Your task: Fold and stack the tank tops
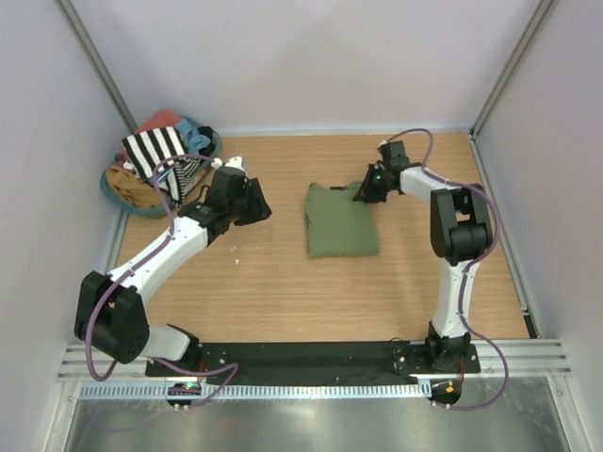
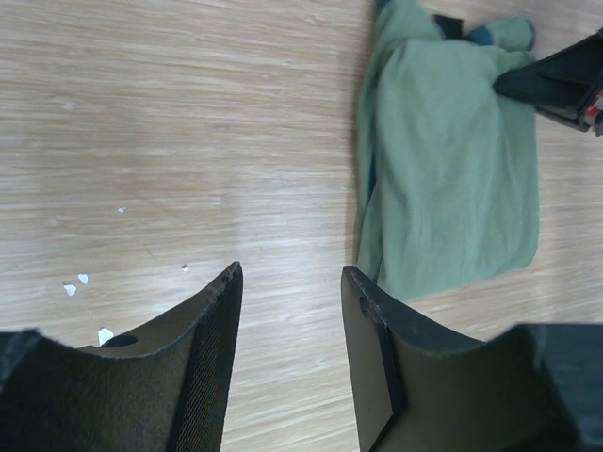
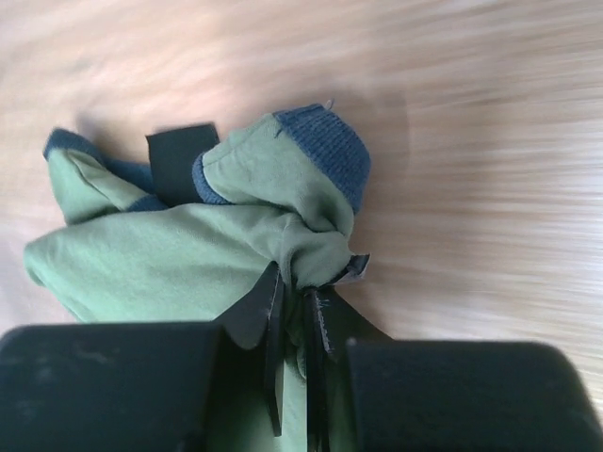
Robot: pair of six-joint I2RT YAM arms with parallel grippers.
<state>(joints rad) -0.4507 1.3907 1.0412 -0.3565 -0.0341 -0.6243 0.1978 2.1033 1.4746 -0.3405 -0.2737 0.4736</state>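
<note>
wooden table (image 1: 283, 282): bears all below. olive green tank top (image 1: 341, 221): folded to a rough rectangle mid-table; judged light, limp and not slippery, apt to sag and unfold if lifted by one point, so best taken at two corners. striped tank top (image 1: 160, 153): draped on clothes heap (image 1: 127, 184), far left corner; equally soft. right gripper (image 3: 297, 311): pressed together, pinching the olive top's bunched far corner. left gripper (image 2: 287, 282): spread, empty, over bare wood beside it.

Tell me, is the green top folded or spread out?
Folded: the green top lies as a compact layered rectangle, one corner bunched in the right claw.
</note>
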